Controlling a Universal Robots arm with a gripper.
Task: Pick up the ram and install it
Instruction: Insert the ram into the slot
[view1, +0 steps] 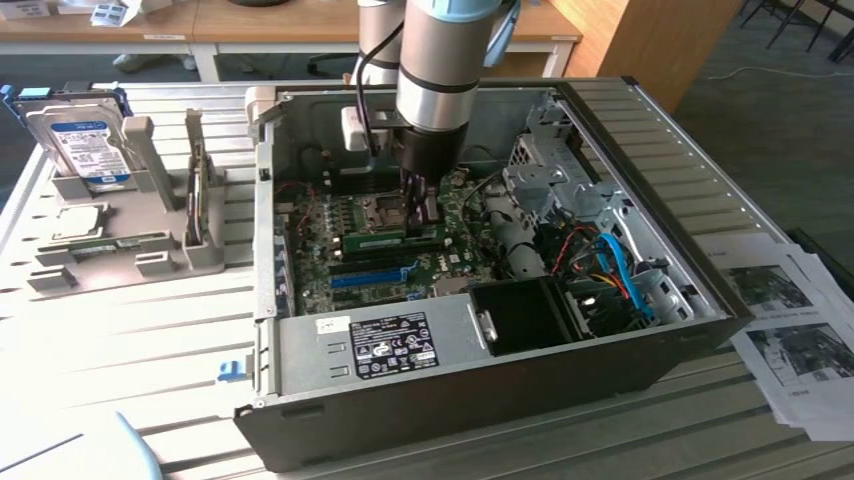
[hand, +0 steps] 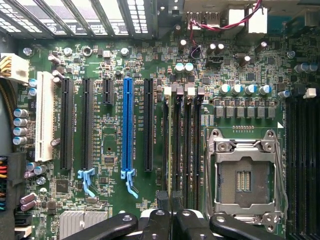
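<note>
Gripper (view1: 424, 222), fingers closed w/ no clear hold, sits on ram (view1: 387, 240) at its end; long axis runs toward exterior view's left, frame ctr.

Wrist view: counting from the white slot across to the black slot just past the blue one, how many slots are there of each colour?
White slot: 1
Blue slot: 1
Black slots: 4 (one is short)
Total: 6
</note>
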